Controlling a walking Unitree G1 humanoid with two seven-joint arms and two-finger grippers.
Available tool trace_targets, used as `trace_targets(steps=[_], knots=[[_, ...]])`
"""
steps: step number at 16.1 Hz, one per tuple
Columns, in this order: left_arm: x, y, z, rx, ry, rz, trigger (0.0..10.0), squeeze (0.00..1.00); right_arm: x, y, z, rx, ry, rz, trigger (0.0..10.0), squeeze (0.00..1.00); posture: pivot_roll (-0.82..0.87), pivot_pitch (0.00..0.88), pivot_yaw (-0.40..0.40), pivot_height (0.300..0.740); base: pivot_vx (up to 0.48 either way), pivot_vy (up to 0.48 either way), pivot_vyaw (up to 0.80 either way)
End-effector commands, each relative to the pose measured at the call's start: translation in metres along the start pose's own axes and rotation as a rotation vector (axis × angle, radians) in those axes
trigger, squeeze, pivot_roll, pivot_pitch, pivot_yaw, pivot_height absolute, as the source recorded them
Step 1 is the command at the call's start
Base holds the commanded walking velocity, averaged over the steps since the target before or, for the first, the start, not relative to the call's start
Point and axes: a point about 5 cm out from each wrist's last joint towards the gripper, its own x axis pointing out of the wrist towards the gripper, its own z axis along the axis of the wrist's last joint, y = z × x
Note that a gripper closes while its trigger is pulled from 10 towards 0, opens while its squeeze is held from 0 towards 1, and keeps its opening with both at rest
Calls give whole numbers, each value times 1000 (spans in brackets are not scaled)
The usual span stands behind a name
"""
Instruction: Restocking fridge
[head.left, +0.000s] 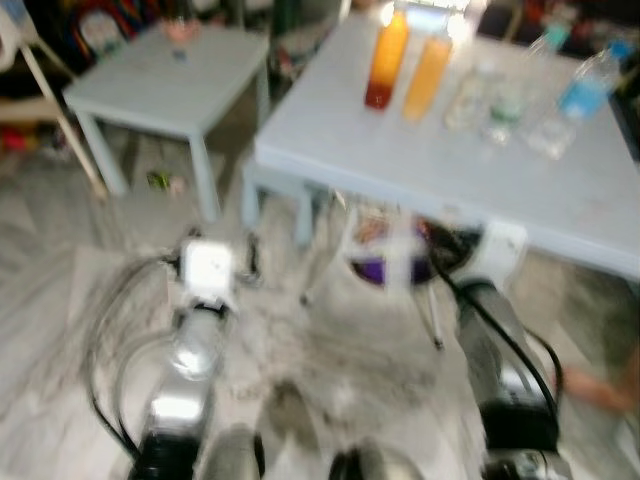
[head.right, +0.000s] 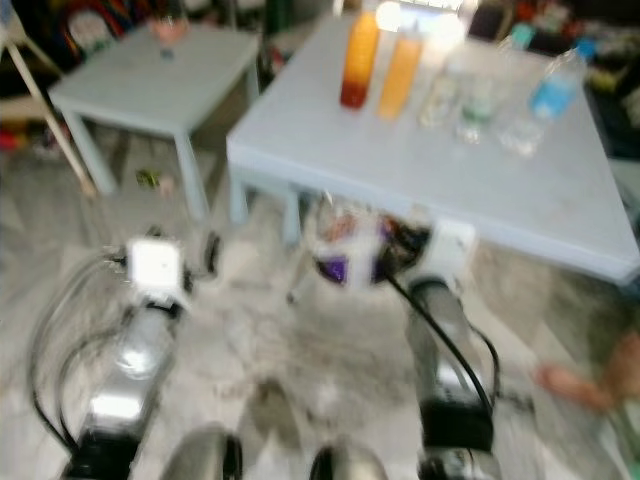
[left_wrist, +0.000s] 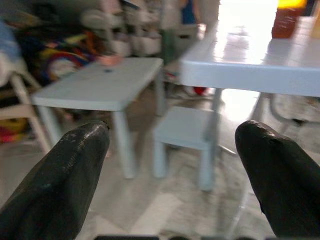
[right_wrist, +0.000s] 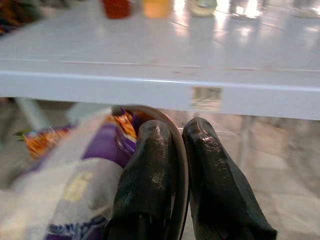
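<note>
Bottles (head.left: 430, 75) crowd the far edge of the big table (head.left: 400, 160); its near edge lies bare. A small table (head.left: 170, 75) blocks the left, open floor (head.left: 60, 290) between.

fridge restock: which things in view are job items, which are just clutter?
Job:
- orange bottles and clear bottles on the large table
- metal bowl with snack packets, its rim pinched by the right gripper
- left gripper, open, holding nothing

Clutter:
- small table
- stool
- toys
</note>
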Motion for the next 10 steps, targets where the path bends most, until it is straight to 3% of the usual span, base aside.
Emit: trace_targets(steps=[1,2,10], knots=[[-2,-9,-2,-10,7,-23,10000,0,0,0,10,-9,-45,22,10000,0,37,10,-53,740,-277,0,0],[-2,-9,-3,-9,6,-24,10000,0,0,1,9,-10,-45,33,10000,0,39,4,-52,740,-255,0,0],[-5,3,-8,-11,25,11,10000,0,-4,13,0,-26,-47,121,10000,0,50,0,-49,740,0,0,800]])
